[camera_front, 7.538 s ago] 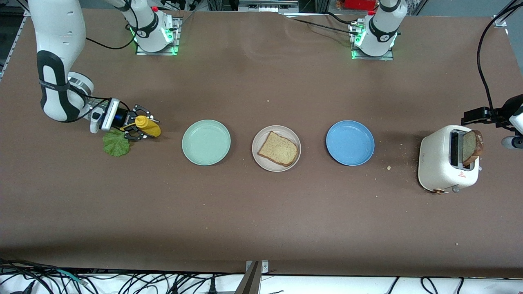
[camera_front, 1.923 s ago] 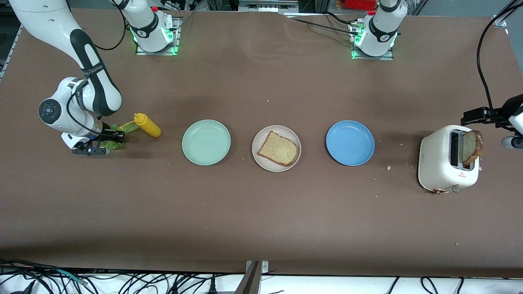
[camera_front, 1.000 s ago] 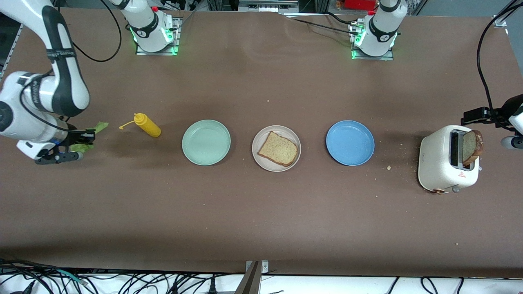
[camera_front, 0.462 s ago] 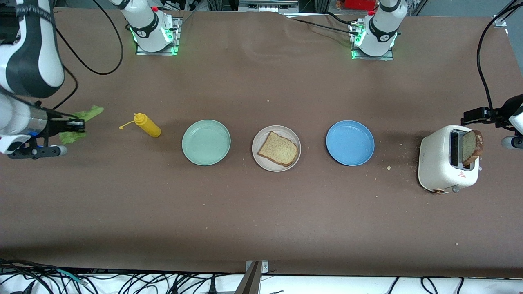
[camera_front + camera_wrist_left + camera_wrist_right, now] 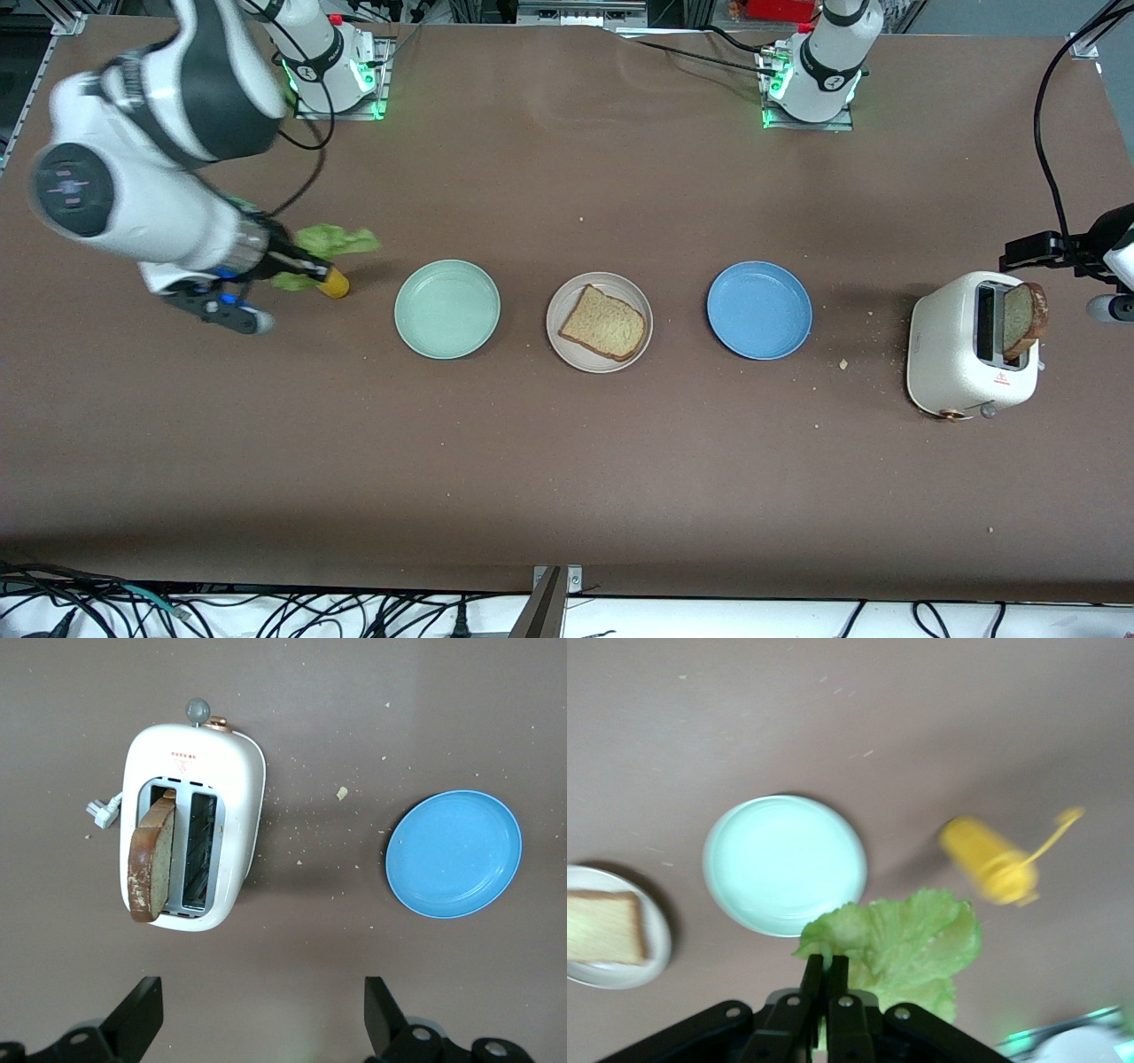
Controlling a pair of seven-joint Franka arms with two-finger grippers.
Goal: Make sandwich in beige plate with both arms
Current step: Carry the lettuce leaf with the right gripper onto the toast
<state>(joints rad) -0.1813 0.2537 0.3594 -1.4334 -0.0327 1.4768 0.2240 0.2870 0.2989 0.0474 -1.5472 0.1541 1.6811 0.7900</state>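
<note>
R gripper (image 5: pixel 297 266) clamped on lettuce leaf (image 5: pixel 330 244), up over mustard bottle (image 5: pixel 334 283); leaf's long axis toward mint plate (image 5: pixel 446 308). Bread slice (image 5: pixel 602 322) flat on beige plate (image 5: pixel 567 351). L gripper (image 5: pixel 257 1023) wide open, empty, over toaster (image 5: pixel 966 359).

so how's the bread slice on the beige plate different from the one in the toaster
The bread slice on the beige plate lies flat with its pale face up; the slice in the toaster stands on edge in a slot of the white toaster, partly sticking out. The plate slice looks lighter; the toaster slice shows a darker brown crust. Neither is held: the right gripper grips the lettuce leaf, and the left gripper hangs open above the table.
</note>
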